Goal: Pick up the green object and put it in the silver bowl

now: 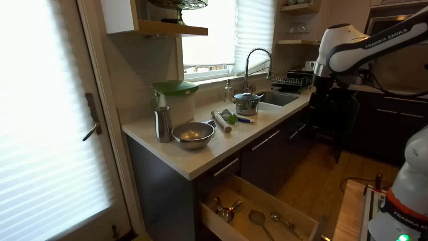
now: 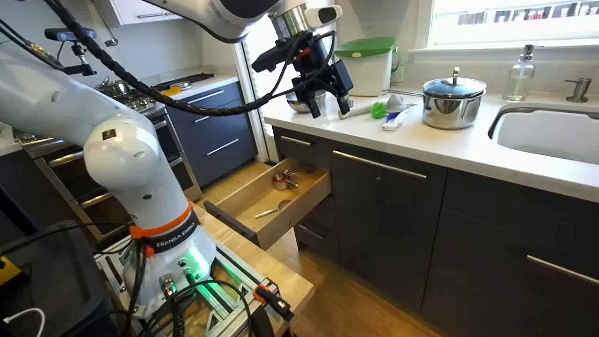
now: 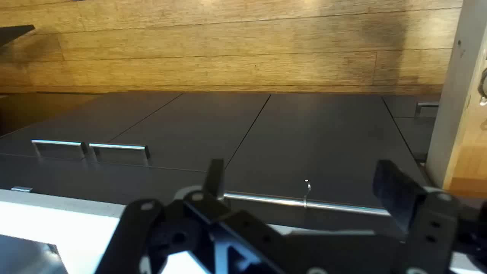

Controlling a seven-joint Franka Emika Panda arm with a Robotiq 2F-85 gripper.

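Green object [image 1: 232, 118] outside silver bowl [image 1: 194, 144]

Towards the back of the counter [image 1: 187, 162] stands a white bin [image 1: 182, 108] with a green lid [image 1: 175, 87], a tall metal cup [image 1: 163, 125] upright near it. A lidded steel pot [image 2: 451, 110] sits between a wooden rod [image 1: 220, 121] and the sink [image 2: 552, 133]; a glass soap bottle [image 2: 521, 77] stands near the pot. A coiled faucet [image 1: 246, 72] rises in front of the window [image 1: 209, 33]. Below, a pulled-out drawer [image 2: 292, 210] holds a round-headed utensil [image 1: 256, 217] and other metal pieces (too small and dim to name).
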